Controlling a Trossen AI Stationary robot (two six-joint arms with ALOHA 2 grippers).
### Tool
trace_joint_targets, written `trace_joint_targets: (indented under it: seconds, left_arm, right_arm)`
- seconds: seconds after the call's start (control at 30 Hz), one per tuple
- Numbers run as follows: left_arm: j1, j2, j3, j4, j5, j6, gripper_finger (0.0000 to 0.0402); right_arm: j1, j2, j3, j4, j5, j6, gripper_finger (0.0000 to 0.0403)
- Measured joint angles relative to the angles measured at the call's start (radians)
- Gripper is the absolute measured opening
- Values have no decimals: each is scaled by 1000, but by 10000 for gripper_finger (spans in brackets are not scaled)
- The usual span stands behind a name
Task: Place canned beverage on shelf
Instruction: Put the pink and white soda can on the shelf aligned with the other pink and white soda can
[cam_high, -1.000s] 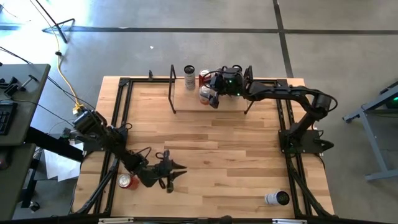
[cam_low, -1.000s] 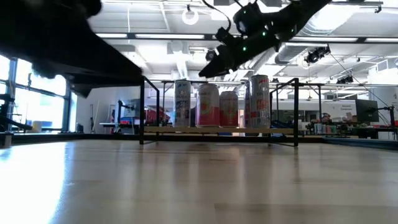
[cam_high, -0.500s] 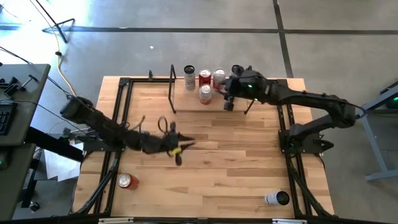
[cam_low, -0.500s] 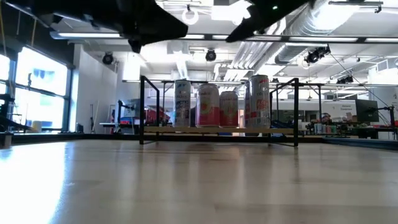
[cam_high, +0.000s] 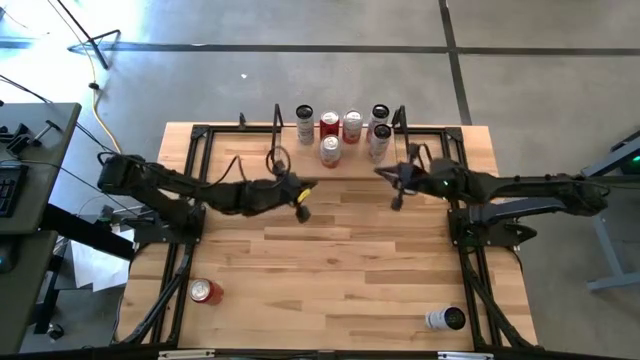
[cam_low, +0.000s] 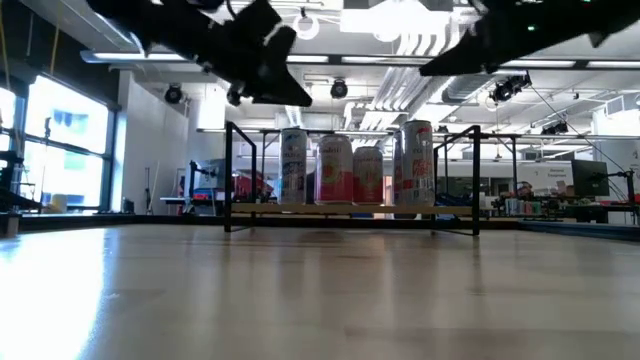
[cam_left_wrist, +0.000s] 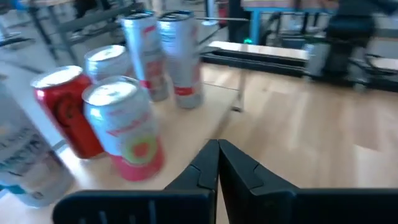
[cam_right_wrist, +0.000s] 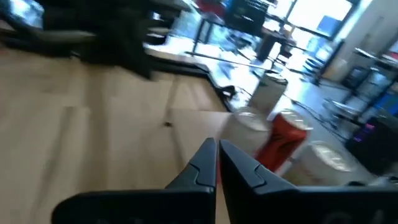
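Note:
The shelf (cam_high: 350, 166) stands at the table's far edge, a light board between black end frames, and also shows in the low view (cam_low: 260, 207). Several cans (cam_high: 330, 150) stand upright on it, also seen in the left wrist view (cam_left_wrist: 124, 127). My left gripper (cam_high: 305, 200) hovers shut and empty just in front of the shelf's left half, its fingers closed together (cam_left_wrist: 217, 152). My right gripper (cam_high: 386, 177) hovers shut and empty off the shelf's near right corner (cam_right_wrist: 217, 152). Both arms hang high above the table in the low view.
A red can (cam_high: 206, 291) stands on the table near the near left corner. A white can (cam_high: 446, 318) sits near the near right corner. Black rails (cam_high: 190, 200) run along the table's sides. Bare wood lies between the shelf and the near edge.
My left gripper has swung up from beside the red can at the near left corner, toward the far edge and the shelf. My right gripper has drawn back from among the cans on the shelf, toward the table's right and near side. The cans stay upright.

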Motion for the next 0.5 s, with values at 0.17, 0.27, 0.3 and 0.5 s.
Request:
trace_joint_targets:
  seconds: [0.17, 0.27, 0.3, 0.5]
  left_arm:
    - [94, 54, 47, -82, -6, -19, 1]
    - [131, 102, 98, -165, -47, -55, 0]
    - [139, 118, 116, -183, -56, -56, 0]
    - [180, 229, 208, -209, -105, -28, 0]
  right_arm:
    - [95, -86, -111, 105, 48, 26, 2]
    - [141, -111, -158, 165, 114, 10, 1]
    - [154, -112, -164, 181, 123, -2, 1]
    - [197, -118, -166, 192, 167, -20, 0]
